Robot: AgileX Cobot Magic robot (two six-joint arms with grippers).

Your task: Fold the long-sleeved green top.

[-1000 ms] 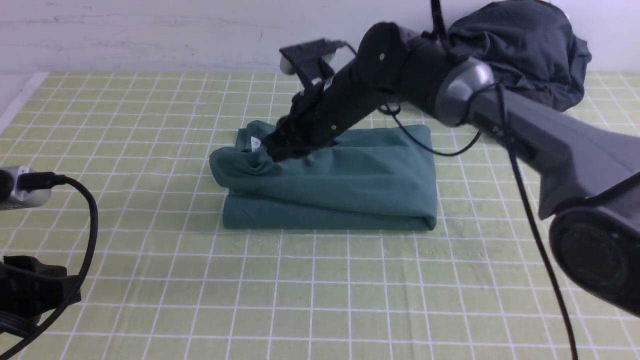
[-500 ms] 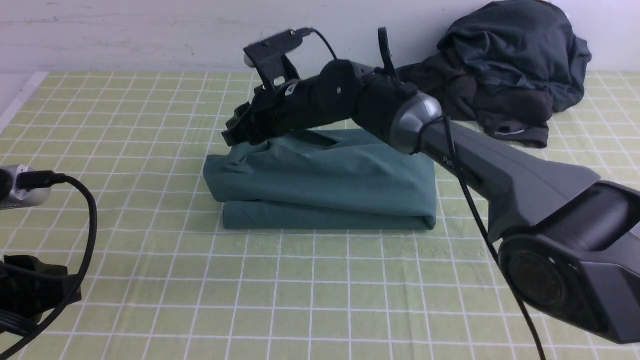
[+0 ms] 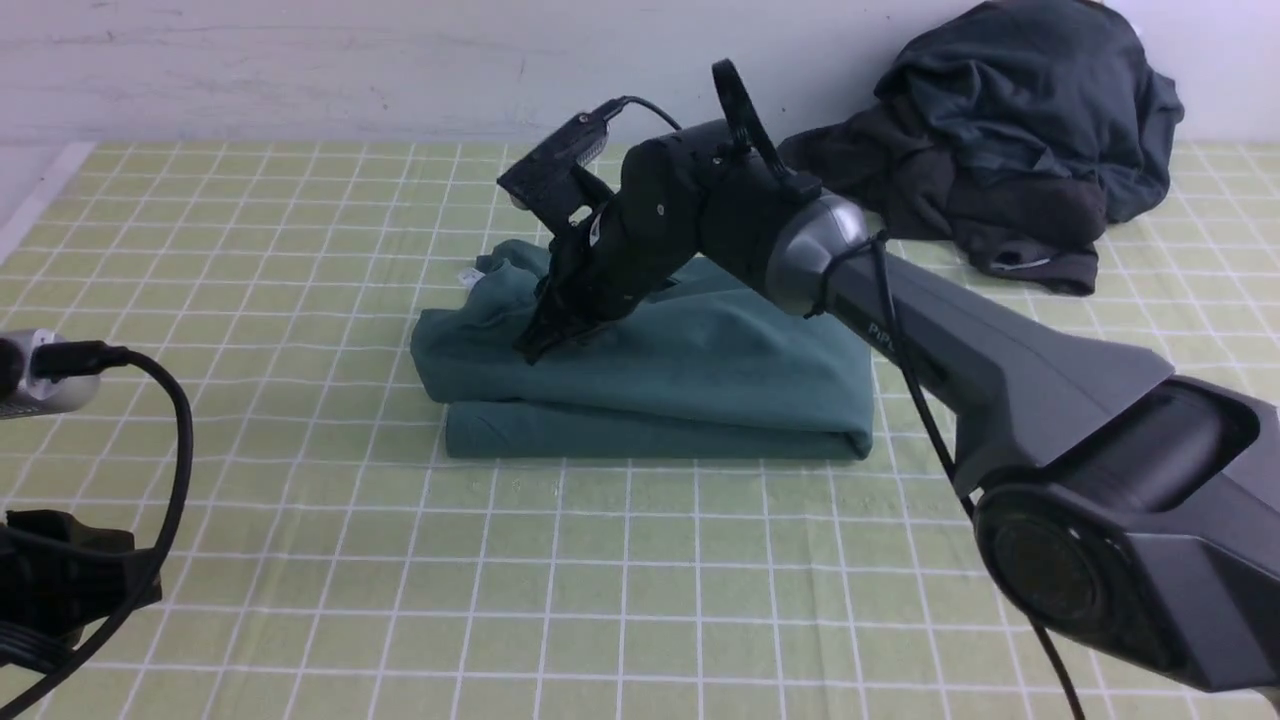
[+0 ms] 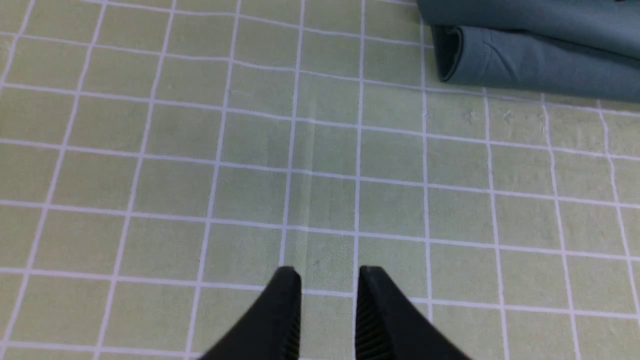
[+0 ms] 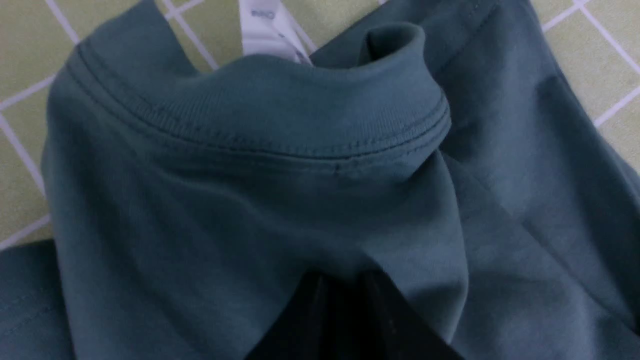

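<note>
The green long-sleeved top [image 3: 700,370] lies folded into a thick rectangle at the middle of the checked cloth. Its ribbed collar [image 5: 280,120] and white neck label [image 5: 265,30] are at its left end. My right gripper [image 3: 530,350] points down onto the upper layer just behind the collar. In the right wrist view, the right gripper [image 5: 345,280] is slightly open over the top's fabric [image 5: 250,200]. My left gripper [image 4: 330,272] hovers open over bare cloth, with nothing between its fingers. One folded corner of the top [image 4: 530,65] lies well away from it.
A heap of dark charcoal and slate-blue garments [image 3: 1010,150] sits at the back right against the wall. The left arm's body and cable [image 3: 60,590] stay low at the near left. The right arm's long link [image 3: 1000,370] crosses over the table's right half.
My right gripper moved down and slightly sideways, and is still closing at the fabric behind the collar. The collar end now sits lower. The left arm is unmoved.
</note>
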